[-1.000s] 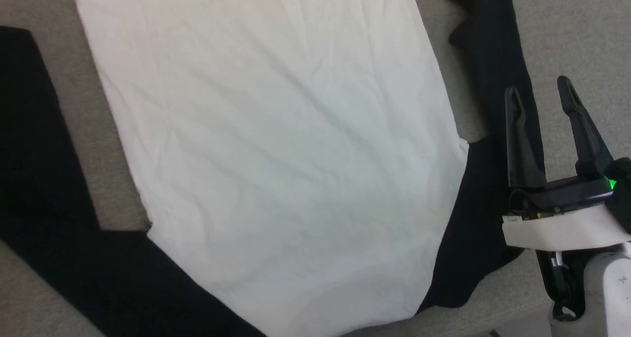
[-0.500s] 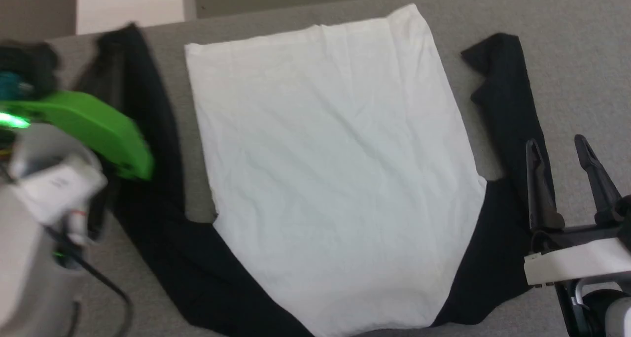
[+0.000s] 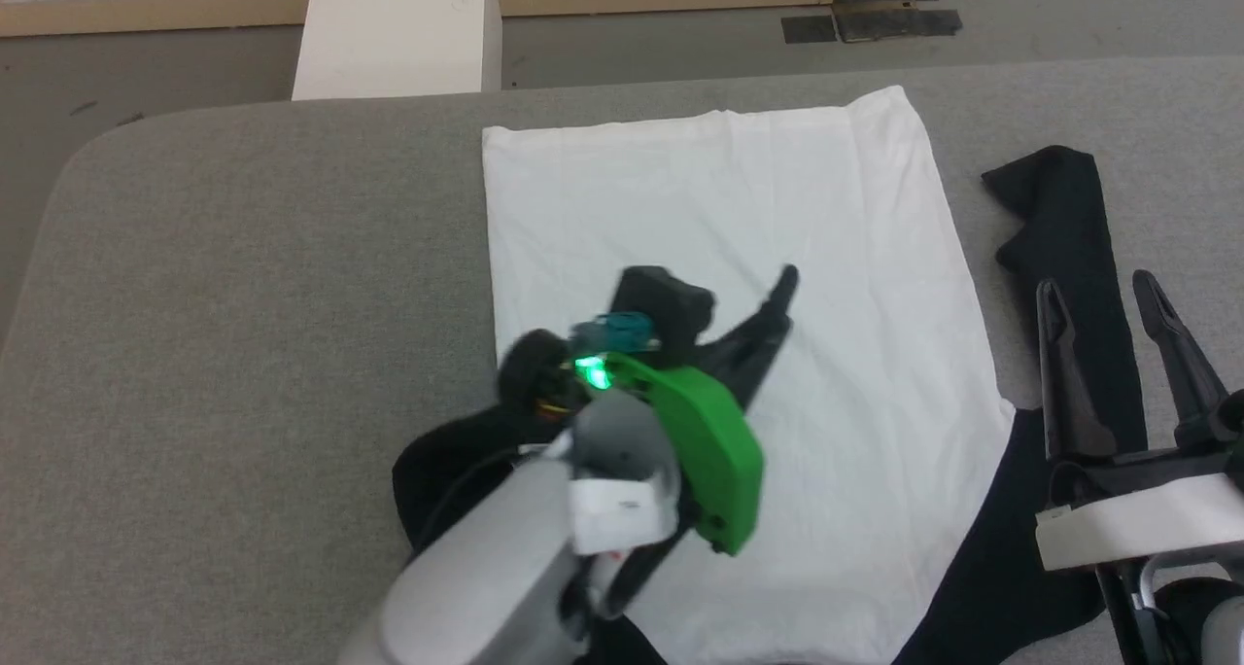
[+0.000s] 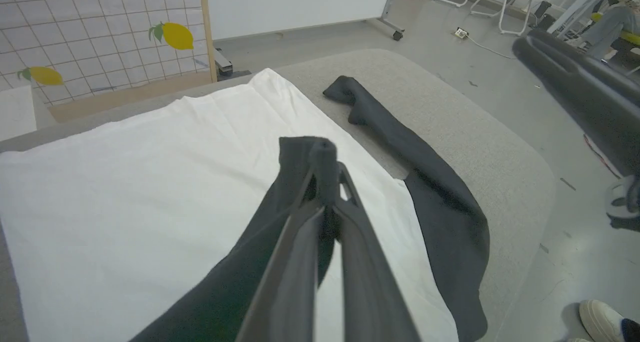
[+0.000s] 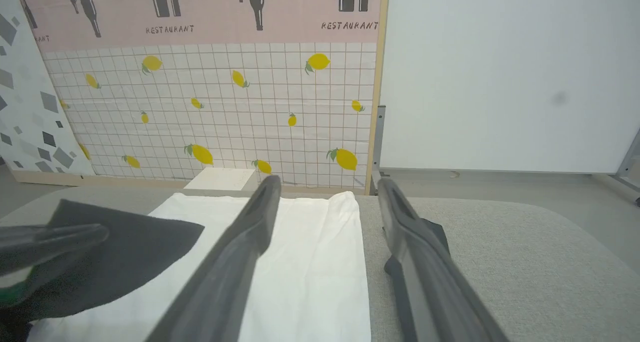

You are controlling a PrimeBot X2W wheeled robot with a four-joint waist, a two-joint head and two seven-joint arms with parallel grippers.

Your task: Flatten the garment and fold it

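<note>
The garment lies flat on the grey table, white body (image 3: 700, 189) in the middle, hem at the far side. Its right black sleeve (image 3: 1069, 218) stretches along the table beside the body. My left gripper (image 3: 782, 286), under a green cover, hovers over the white body and is shut on the left black sleeve (image 3: 457, 461), which is drawn across the body. The left wrist view shows the fingers (image 4: 322, 154) pinched on black cloth draped around them. My right gripper (image 3: 1108, 300) stands open over the right sleeve, nothing between its fingers (image 5: 260, 217).
The padded grey table (image 3: 243, 305) has rounded corners, its left half bare. A white block (image 3: 398, 33) and a lemon-patterned tiled wall (image 5: 225, 107) stand beyond the far edge. A person's shoe (image 4: 600, 322) rests on the floor past the table's right side.
The head camera has swung, so the whole picture shifted. My left arm came in from the left and carried the left black sleeve over the white body. The right gripper stays open.
</note>
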